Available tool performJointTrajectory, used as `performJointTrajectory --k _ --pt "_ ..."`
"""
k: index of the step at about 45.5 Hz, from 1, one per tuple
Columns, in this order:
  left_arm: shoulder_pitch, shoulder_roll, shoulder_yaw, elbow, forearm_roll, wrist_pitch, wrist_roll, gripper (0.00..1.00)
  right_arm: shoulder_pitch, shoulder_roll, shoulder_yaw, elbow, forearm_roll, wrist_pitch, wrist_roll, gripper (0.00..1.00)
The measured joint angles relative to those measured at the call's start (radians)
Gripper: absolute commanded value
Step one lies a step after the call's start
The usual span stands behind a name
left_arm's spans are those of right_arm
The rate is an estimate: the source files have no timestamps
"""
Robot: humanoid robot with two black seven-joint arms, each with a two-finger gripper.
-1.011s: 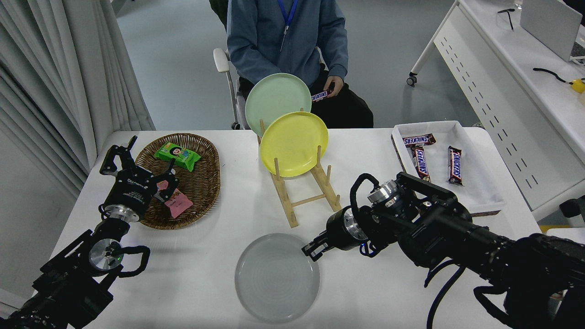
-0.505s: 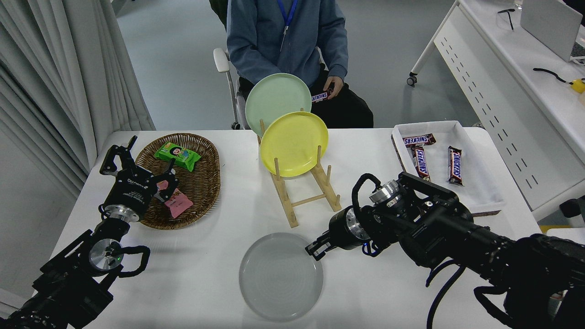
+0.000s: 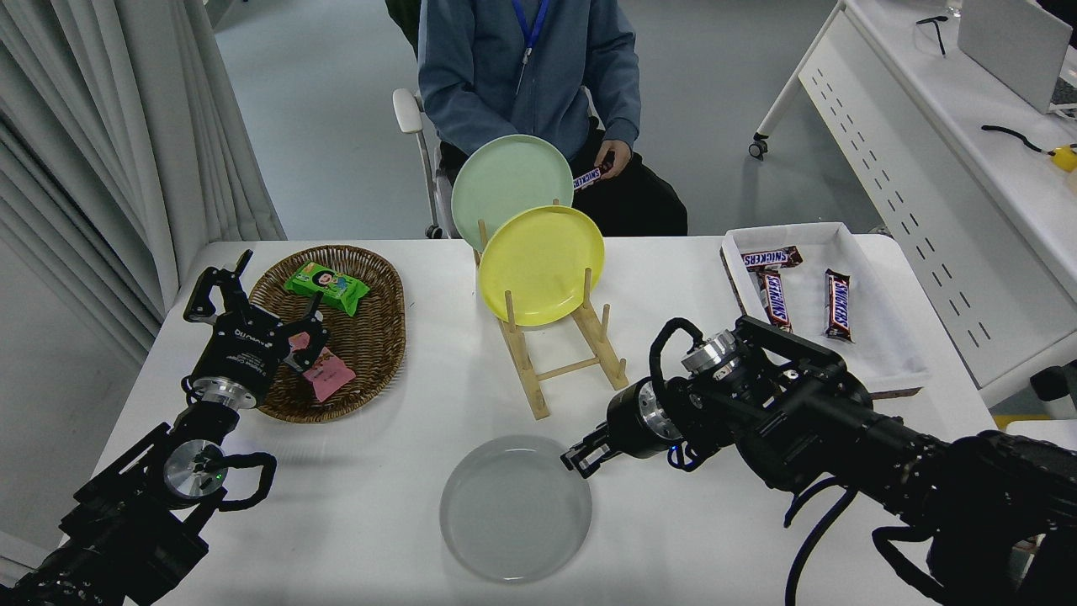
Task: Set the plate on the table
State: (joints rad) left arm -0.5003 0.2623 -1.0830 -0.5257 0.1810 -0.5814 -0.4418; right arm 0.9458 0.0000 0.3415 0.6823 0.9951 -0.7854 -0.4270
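Note:
The light-grey plate (image 3: 515, 507) lies low and nearly flat on the white table (image 3: 404, 505), near the front edge and in front of the wooden rack. My right gripper (image 3: 577, 461) reaches in from the right and is opening at the plate's upper right rim. My left gripper (image 3: 259, 305) is parked open at the lower left, over the near edge of the wicker basket, with nothing between its fingers.
A wooden plate rack (image 3: 559, 353) holds a yellow plate (image 3: 541, 265) and a pale green plate (image 3: 503, 185). The wicker basket (image 3: 370, 337) holds snack packets. A white tray (image 3: 883, 337) with chocolate bars stands at the right. A seated person (image 3: 530, 76) holds a bar.
The plate has shifted slightly right and sunk flatter toward the table, with the right gripper moving along at its rim. The left arm has not moved.

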Motion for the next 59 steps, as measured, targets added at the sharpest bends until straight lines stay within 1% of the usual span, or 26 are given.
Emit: performJointTrajectory --k 15,21,26,32,37,49,55,59 --pt "0.000 0.000 0.000 0.000 0.000 0.000 0.000 1.00 -0.017 0.000 -0.010 0.012 -0.037 0.000 -0.001 1.00" --pt "0.000 0.000 0.000 0.000 0.000 0.000 0.000 1.00 -0.035 0.000 -0.012 0.057 -0.067 0.001 -0.001 1.00" --pt "0.000 0.000 0.000 0.000 0.000 0.000 0.000 1.00 -0.046 0.000 -0.015 0.110 -0.128 0.045 0.001 1.00" --pt "0.000 0.000 0.000 0.000 0.000 0.000 0.000 1.00 -0.063 0.000 -0.016 0.161 -0.273 0.183 0.002 1.00" --pt "0.000 0.000 0.000 0.001 0.000 0.000 0.000 1.00 -0.076 0.000 -0.010 0.189 -0.393 0.340 0.003 1.00" --pt "0.000 0.000 0.000 0.001 0.000 0.000 0.000 1.00 -0.080 0.000 0.013 0.230 -0.538 0.657 0.009 1.00" --pt "0.000 0.000 0.000 0.001 0.000 0.000 0.000 1.00 -0.060 0.000 0.035 0.289 -0.580 0.746 0.011 1.00" --pt "0.000 0.000 0.000 0.001 0.000 0.000 0.000 1.00 -0.043 -0.006 0.080 0.318 -0.619 0.781 0.014 1.00"
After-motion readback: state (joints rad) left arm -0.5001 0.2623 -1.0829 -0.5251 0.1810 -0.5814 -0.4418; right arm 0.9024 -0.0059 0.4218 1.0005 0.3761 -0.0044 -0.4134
